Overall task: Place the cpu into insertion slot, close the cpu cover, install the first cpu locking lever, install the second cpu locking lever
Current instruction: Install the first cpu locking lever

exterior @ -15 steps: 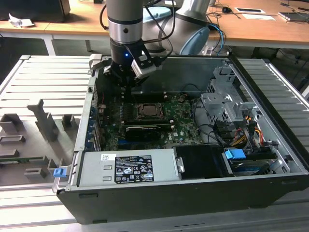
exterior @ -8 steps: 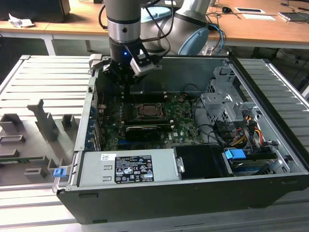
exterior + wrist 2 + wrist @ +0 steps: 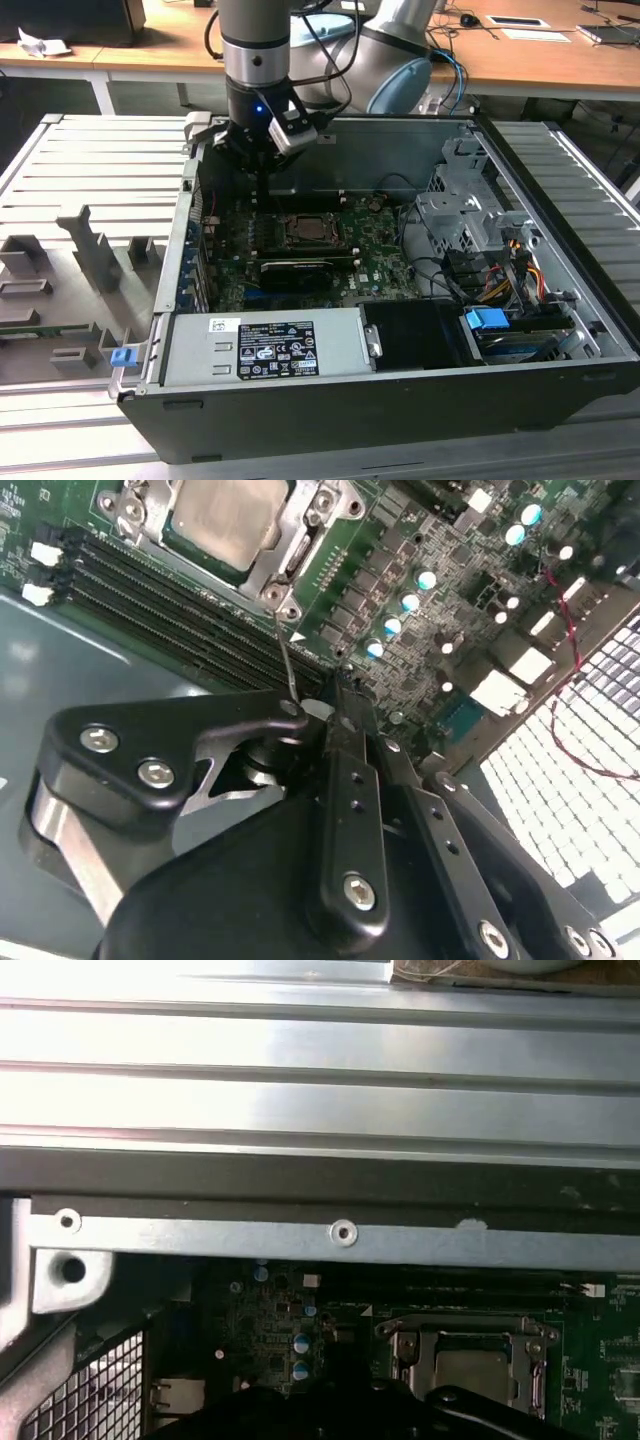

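Exterior view: high, in front of the open computer case [image 3: 400, 400], looking down into it, mid-range. Both wrist views sit close above the motherboard, sharing the cpu cover [image 3: 290, 555] [image 3: 465, 1340]; first wrist view also faces the case wall [image 3: 300, 1235].

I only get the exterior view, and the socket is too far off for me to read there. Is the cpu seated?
Observer: Yes. In the second wrist view the cpu lies flat in its socket, metal top up.
Operator: Is the cover down?
Observer: The cpu cover lies flat, framing the chip.
Operator: And the levers?
Observer: One thin locking lever runs from the cover's corner to the gripper, its tip right at it.
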Tool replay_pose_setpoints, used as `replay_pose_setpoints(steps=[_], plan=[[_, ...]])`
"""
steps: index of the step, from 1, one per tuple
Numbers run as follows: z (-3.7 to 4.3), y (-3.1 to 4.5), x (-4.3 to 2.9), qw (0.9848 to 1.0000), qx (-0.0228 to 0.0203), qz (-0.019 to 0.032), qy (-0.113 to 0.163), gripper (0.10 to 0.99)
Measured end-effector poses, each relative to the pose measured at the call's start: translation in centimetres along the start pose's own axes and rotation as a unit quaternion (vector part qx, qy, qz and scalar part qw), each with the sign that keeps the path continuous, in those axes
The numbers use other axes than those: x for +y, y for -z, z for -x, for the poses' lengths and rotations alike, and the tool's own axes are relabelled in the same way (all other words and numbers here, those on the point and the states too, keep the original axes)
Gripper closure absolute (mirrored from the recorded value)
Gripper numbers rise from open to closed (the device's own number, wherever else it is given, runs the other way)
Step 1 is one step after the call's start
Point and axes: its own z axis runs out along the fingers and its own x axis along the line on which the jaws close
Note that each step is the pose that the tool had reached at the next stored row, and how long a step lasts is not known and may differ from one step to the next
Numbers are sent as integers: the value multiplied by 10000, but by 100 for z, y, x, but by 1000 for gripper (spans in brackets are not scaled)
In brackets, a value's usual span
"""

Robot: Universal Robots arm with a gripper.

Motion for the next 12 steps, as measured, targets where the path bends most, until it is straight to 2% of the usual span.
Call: replay_pose_setpoints(steps=[3, 9, 12], plan=[[82, -10, 4, 10000, 1, 0, 1, 980], [380, -40, 8, 10000, 17, 0, -1, 980], [461, -75, 4, 10000, 18, 4, 0, 980]])
